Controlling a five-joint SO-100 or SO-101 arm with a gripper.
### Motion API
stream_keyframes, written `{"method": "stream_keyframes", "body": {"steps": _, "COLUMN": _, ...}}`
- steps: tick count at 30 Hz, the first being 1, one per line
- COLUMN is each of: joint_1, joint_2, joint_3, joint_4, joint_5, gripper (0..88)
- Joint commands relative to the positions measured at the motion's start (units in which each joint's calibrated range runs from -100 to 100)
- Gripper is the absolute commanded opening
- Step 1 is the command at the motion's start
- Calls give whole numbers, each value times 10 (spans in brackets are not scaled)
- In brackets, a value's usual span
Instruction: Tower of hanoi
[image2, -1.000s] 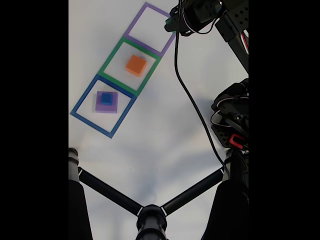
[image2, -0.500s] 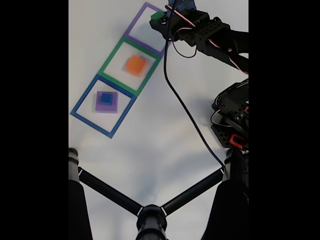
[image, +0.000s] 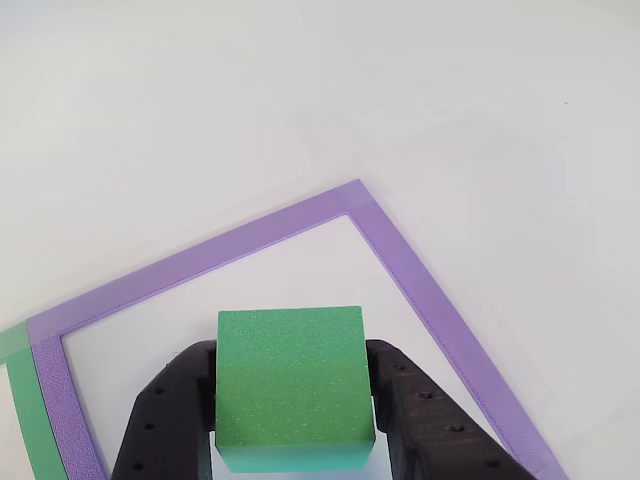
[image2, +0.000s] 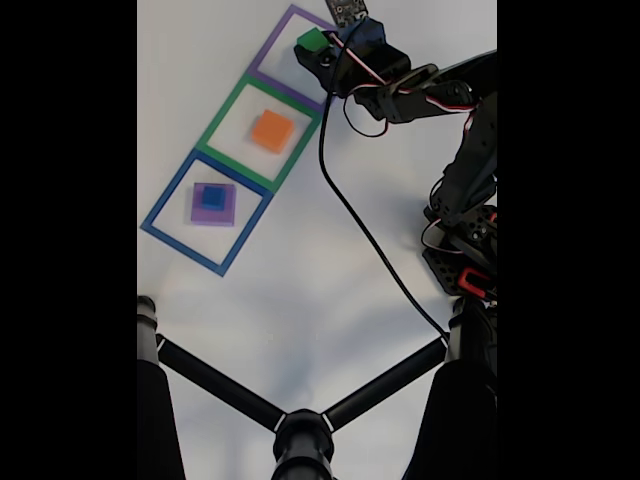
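My gripper (image: 292, 400) is shut on the green block (image: 293, 385), its black fingers (image: 170, 415) pressing both sides. In the fixed view the green block (image2: 311, 40) hangs over the purple frame (image2: 272, 48) with the gripper (image2: 318, 45) behind it. The orange block (image2: 272, 130) sits inside the green frame (image2: 222, 112). The small blue cube (image2: 213, 198) rests on the flat purple block (image2: 227, 215) inside the blue frame (image2: 168, 205). The other view shows the purple frame (image: 420, 290) below the held block.
A black cable (image2: 360, 230) trails from the arm (image2: 430, 85) across the white table (image2: 300, 300). A black tripod-like stand (image2: 300, 430) fills the lower part of the fixed view. The arm's base (image2: 465, 240) stands at the right.
The arm has swung leftward and lowered over the purple frame, bringing the green block into view above that frame. The other blocks have not moved.
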Motion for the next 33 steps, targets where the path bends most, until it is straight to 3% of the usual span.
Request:
{"method": "stream_keyframes", "body": {"steps": 1, "joint_1": -8, "joint_2": 3, "joint_3": -2, "joint_4": -32, "joint_5": 2, "gripper": 64}}
{"method": "stream_keyframes", "body": {"steps": 11, "joint_1": -13, "joint_2": 50, "joint_3": 34, "joint_4": -119, "joint_5": 2, "gripper": 70}}
{"method": "stream_keyframes", "body": {"steps": 21, "joint_1": -20, "joint_2": 77, "joint_3": 29, "joint_4": -145, "joint_5": 2, "gripper": 162}}
{"method": "stream_keyframes", "body": {"steps": 29, "joint_1": -19, "joint_2": 61, "joint_3": 31, "joint_4": -137, "joint_5": 2, "gripper": 246}}
{"method": "stream_keyframes", "body": {"steps": 33, "joint_1": -19, "joint_2": -4, "joint_3": 32, "joint_4": -69, "joint_5": 2, "gripper": 257}}
